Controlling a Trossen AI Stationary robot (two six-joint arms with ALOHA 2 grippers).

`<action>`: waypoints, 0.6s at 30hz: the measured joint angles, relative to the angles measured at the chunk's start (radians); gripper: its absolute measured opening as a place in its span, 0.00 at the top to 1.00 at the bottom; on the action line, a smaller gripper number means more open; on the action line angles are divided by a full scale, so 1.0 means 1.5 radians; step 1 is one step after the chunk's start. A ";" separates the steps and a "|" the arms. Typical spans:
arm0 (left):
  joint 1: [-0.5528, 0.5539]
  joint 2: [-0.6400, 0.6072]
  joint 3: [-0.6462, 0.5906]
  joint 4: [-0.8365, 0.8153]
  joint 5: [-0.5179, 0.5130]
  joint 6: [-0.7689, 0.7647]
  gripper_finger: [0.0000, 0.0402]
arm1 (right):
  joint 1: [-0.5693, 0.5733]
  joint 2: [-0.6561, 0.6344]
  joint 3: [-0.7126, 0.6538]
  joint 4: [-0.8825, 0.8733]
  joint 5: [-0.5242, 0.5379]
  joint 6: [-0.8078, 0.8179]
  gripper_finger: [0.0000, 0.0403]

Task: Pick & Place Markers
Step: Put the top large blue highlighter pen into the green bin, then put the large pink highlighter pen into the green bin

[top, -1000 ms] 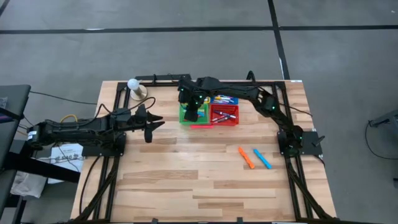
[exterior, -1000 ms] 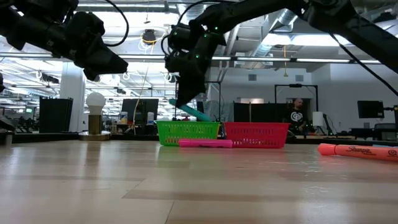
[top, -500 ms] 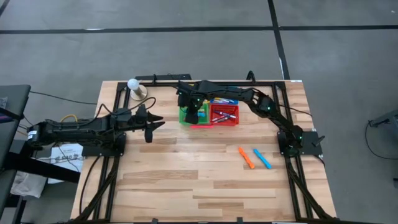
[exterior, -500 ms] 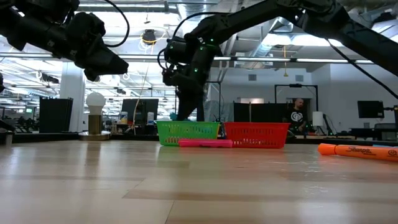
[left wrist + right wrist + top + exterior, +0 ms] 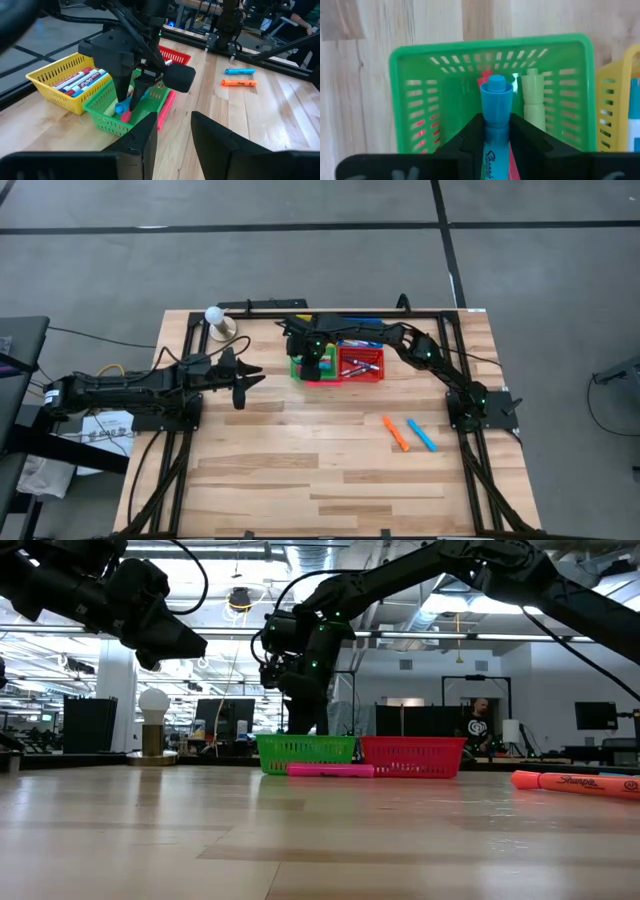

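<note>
Blue marker (image 5: 495,120) between tool (image 5: 496,131) fingers (basket-deep)

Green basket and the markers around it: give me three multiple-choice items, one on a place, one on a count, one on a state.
1. Where does the pink marker lie?
A. on the table against the green basket's front
B. inside the yellow basket
C. beside the white bulb

2. How many markers lie loose near the right arm's base?
A. none
B. two
C. five

3. What is the right gripper doing?
A. hanging empty
B. gripping the basket rim
C. gripping a blue marker

Answers:
1 A, the low view shows it on the wood by the baskets.
2 B, an orange marker and a blue one.
3 C, its fingers clamp the marker over the basket.
</note>
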 joint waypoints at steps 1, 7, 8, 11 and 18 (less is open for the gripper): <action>0.000 0.000 0.000 0.000 0.000 0.000 0.71 | 0.000 0.000 0.000 0.001 0.000 -0.001 0.81; 0.000 0.000 0.000 0.002 0.000 0.000 0.71 | -0.001 0.000 0.000 0.004 0.000 -0.006 0.75; 0.000 0.000 0.000 0.002 0.000 0.000 0.71 | -0.001 0.000 0.000 0.004 0.000 -0.006 0.74; 0.000 0.000 0.000 0.003 0.000 0.000 0.71 | -0.001 0.000 0.000 0.004 -0.001 -0.006 0.70; 0.000 0.000 0.000 0.005 0.000 0.000 0.71 | 0.002 -0.018 0.031 -0.027 -0.002 -0.001 0.61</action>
